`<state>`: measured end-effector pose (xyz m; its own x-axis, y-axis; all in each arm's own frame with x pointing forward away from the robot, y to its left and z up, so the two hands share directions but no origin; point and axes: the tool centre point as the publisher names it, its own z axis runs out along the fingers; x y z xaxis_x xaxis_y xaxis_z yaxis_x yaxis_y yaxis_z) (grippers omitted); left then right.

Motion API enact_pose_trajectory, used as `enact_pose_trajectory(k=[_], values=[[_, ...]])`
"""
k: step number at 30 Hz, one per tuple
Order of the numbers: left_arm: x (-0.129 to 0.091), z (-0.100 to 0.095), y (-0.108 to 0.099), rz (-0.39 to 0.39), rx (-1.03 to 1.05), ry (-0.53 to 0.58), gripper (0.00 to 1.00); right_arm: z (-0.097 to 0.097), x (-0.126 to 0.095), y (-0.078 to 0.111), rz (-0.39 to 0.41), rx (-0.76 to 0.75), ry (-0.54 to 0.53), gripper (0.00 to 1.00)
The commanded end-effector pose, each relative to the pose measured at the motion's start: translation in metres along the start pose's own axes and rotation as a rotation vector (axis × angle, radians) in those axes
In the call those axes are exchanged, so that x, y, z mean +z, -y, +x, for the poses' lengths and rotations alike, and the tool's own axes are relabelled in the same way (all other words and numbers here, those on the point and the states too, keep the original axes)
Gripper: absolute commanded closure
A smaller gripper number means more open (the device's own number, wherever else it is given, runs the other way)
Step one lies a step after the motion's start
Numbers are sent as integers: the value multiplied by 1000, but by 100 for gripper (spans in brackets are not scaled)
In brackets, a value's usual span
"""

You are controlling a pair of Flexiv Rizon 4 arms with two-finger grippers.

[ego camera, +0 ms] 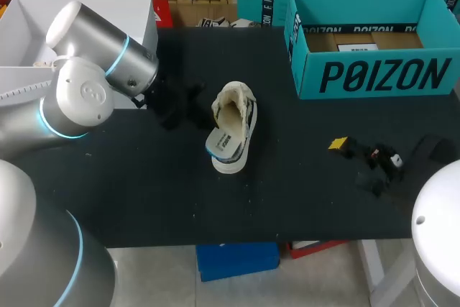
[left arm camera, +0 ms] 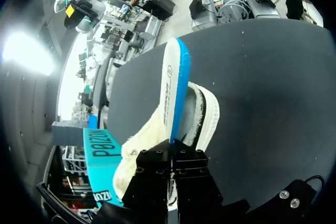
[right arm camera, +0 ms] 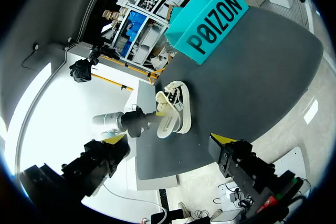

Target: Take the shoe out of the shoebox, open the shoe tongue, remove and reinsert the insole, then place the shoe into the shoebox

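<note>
At table centre, the shoe (ego camera: 231, 124) is sitting outside the box (ego camera: 374, 77), with the insole (left arm camera: 173, 82) sticking partly out of it. The left gripper (left arm camera: 173, 153) is clamping the insole; the right gripper (right arm camera: 168, 141) is waiting, fingers apart. The insole step appears to be in hand; seating it calls for sliding it flat toward the toe

shoe (ego camera: 236, 109): fleecy lining | insole (left arm camera: 171, 85): smooth foam edge | shoebox (ego camera: 374, 75): matt cardboard | table (ego camera: 144, 192): matt black
</note>
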<state>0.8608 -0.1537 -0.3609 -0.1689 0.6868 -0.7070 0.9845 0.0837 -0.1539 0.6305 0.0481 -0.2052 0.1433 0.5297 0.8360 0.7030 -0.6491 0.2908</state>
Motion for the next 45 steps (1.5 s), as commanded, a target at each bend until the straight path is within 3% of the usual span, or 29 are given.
enact_pose_trajectory(k=[1,5,6,7,10,29,30,31,32,45], values=[[4,-2,-2,-15,1,-5,100,-3,-2,-2,638,9,-7,0],[4,-6,0,-16,4,5,100,-3,-2,-2,638,9,-7,0],[5,-7,1,-14,6,8,89,-3,-2,-2,638,9,-7,0],[5,-8,3,-9,8,11,65,-3,-2,-2,638,9,-7,0],[3,-8,8,4,9,20,61,-3,-2,-2,638,9,-7,0],[-4,-13,50,106,19,39,67,-3,-2,-2,638,9,-7,0],[-4,-12,51,109,19,37,69,-3,-2,-2,638,9,-7,0],[-3,-11,51,115,16,34,80,-3,-2,-2,638,9,-7,0],[-2,-10,52,119,13,32,100,-3,-2,-2,638,9,-7,0],[5,-8,44,126,9,13,100,-3,-2,-2,638,9,-7,0]])
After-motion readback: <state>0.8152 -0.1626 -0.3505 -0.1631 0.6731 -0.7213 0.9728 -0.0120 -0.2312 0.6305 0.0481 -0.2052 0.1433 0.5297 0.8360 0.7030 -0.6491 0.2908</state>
